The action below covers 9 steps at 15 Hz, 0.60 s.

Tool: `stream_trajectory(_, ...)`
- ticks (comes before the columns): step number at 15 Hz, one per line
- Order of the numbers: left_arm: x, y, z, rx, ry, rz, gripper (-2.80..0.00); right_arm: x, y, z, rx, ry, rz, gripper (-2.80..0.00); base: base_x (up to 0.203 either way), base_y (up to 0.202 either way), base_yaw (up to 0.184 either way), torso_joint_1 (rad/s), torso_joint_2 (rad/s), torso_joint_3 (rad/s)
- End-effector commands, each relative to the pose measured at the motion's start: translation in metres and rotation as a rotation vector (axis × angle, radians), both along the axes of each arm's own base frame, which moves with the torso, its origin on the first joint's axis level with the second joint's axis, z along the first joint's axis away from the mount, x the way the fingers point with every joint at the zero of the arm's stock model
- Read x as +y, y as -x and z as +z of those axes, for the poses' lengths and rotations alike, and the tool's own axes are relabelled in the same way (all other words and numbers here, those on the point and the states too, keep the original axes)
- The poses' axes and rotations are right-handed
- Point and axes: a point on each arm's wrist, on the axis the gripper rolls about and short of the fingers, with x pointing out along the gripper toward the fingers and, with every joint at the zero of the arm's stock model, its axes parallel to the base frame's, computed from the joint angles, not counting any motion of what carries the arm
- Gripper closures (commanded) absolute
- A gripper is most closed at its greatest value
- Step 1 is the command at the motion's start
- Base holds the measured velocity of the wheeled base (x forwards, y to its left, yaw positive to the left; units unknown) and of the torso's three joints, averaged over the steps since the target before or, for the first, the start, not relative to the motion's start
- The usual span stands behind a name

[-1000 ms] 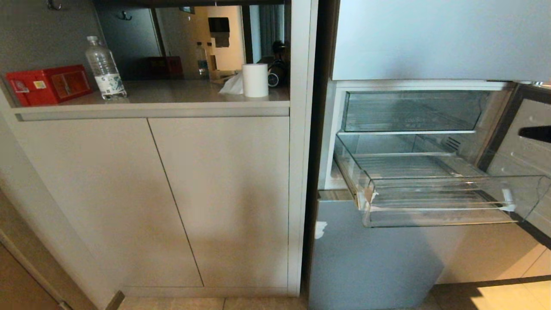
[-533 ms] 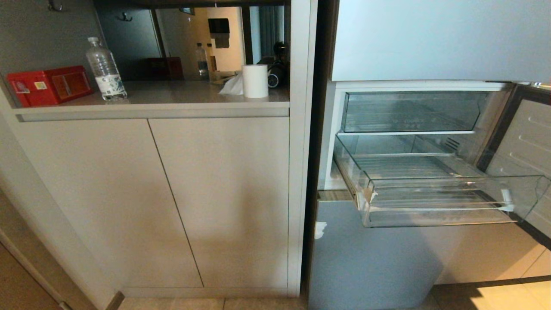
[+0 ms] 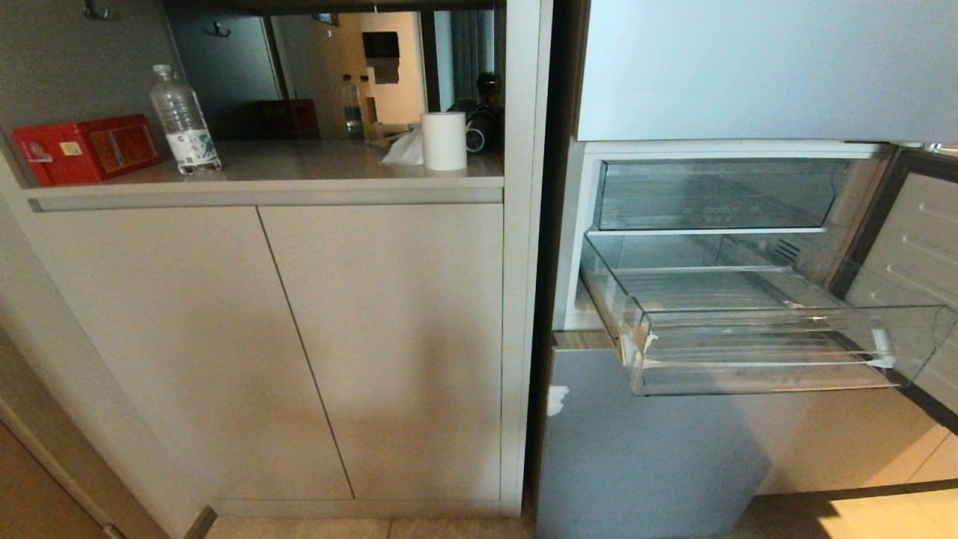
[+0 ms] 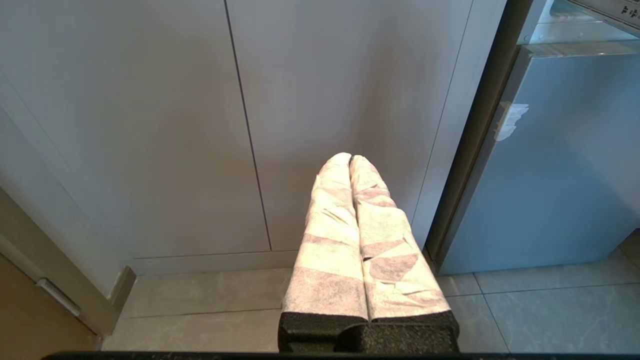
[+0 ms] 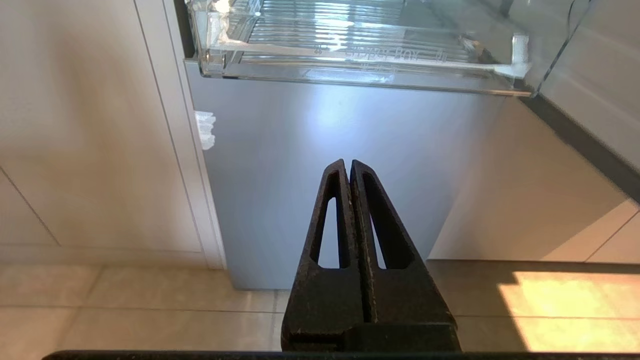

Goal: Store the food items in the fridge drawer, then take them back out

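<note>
On the recessed shelf (image 3: 299,161) above the cabinet doors (image 3: 269,352), a red box (image 3: 84,147) sits at the left end, a clear water bottle (image 3: 182,120) stands just beside it, and a white paper roll (image 3: 444,140) stands near the right end with a crumpled tissue (image 3: 404,150) touching its left side. To the right, the fridge is open: the fridge drawer (image 3: 756,340) is pulled out over the grey lower door (image 3: 644,449), its clear bin showing only a bare ribbed floor, with another clear compartment (image 3: 711,195) above it. No red food shows in any view. The left gripper (image 4: 350,159), its jaws wrapped in white cloth and pressed together, hangs low before the cabinet doors. The right gripper (image 5: 348,162), jaws closed on nothing, points at the grey lower door beneath the drawer's front edge.
</note>
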Motion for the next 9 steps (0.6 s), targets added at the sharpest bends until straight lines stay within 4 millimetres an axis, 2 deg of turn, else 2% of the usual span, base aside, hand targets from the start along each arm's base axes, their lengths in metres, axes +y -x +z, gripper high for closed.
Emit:
stream_trajectory(1,0.0,0.0,0.0,0.001,0.001,0.0,0.0,0.0,0.001,-0.0031,-0.012,-0.024,-0.003,0.0,0.0,0.0,0.0,0.0,0.0,0.0)
stream_trajectory(6,0.0,0.0,0.0,0.001,0.001,0.0,0.0,-0.0001,0.001,-0.0031,-0.012,-0.029,-0.006,0.0,0.0,0.0,0.0,0.0,0.0,0.0)
stream_trajectory(9,0.0,0.0,0.0,0.001,0.0,0.0,0.0,-0.0001,0.001,-0.0031,-0.012,-0.03,-0.005,0.0,0.001,0.005,-0.141,0.004,0.0,0.005)
